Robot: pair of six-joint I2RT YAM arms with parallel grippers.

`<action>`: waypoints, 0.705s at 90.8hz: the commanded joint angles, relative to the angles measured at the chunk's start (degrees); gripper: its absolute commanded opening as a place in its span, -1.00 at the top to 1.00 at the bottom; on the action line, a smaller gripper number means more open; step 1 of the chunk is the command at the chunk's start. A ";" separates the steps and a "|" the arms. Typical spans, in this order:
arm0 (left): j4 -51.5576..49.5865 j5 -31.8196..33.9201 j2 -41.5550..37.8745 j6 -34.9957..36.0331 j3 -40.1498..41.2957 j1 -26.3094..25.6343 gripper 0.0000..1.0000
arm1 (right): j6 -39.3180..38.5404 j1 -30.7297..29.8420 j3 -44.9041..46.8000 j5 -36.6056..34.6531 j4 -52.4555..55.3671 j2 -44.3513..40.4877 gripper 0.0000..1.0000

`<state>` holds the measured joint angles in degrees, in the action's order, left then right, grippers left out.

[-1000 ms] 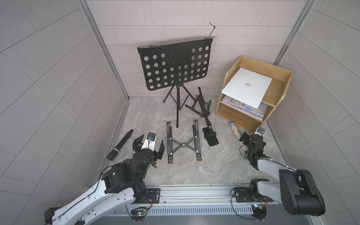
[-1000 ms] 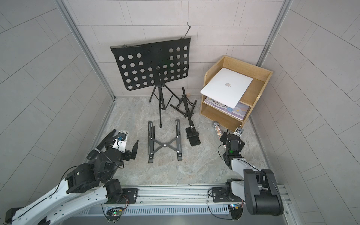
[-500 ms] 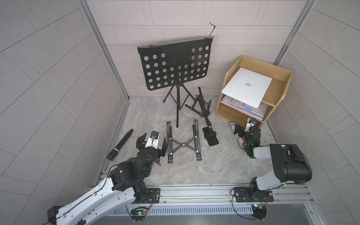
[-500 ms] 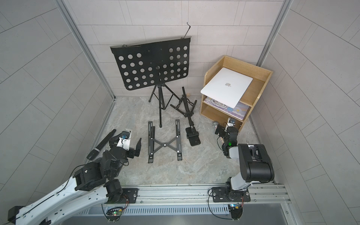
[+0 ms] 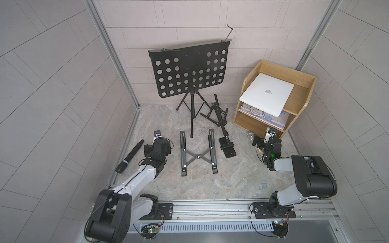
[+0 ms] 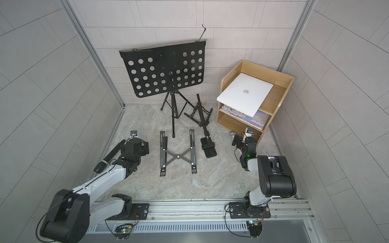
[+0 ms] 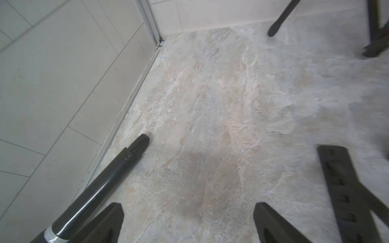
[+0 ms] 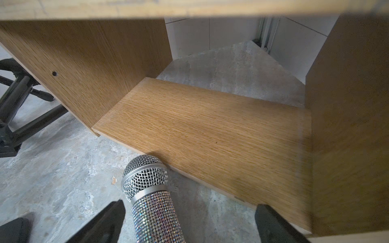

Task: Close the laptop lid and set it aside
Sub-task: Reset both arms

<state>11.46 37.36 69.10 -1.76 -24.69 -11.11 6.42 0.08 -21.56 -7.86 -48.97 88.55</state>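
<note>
Resting on wooden shelf (image 5: pixel 303 98), laptop (image 5: pixel 271 101), marbled stone floor (image 5: pixel 189 183), grey tiled walls (image 5: pixel 52 94)

Laptop (image 5: pixel 267 93): one.
Microphones: two, the black microphone (image 5: pixel 129 156) and the rhinestone microphone (image 8: pixel 153 210).
Music stand (image 5: pixel 189 71): one.
Folded tripod (image 5: pixel 219 117): one.
X-frame stand (image 5: pixel 197 156): one.
Cartoon notebook (image 5: pixel 273 121): one.
Wooden shelf unit (image 5: pixel 303 98): one.
My end effectors: two, my left end effector (image 7: pixel 188 207) and my right end effector (image 8: pixel 189 206).

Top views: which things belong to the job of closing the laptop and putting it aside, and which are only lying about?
Belongs to the job: laptop, already closed, on top of the wooden shelf.

Only lying about: music stand, X-frame folding stand, small tripod holder, black microphone, glitter microphone, cartoon notebook.
</note>
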 commanded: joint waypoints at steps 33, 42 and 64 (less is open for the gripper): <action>39.78 -16.14 20.92 0.33 1.91 5.52 -1.00 | -0.37 0.14 -0.72 0.44 0.44 -0.94 -1.00; 39.93 -16.43 20.85 -0.08 1.89 6.01 -1.00 | -0.43 0.19 -0.69 0.47 0.37 -0.94 -1.00; 40.04 -16.44 20.68 -0.08 2.01 6.02 -1.00 | -0.42 0.19 -0.47 0.43 0.08 -1.05 -1.00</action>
<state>49.63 21.85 90.32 -1.34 -21.98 -5.37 6.42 0.08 -21.56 -7.84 -48.95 88.55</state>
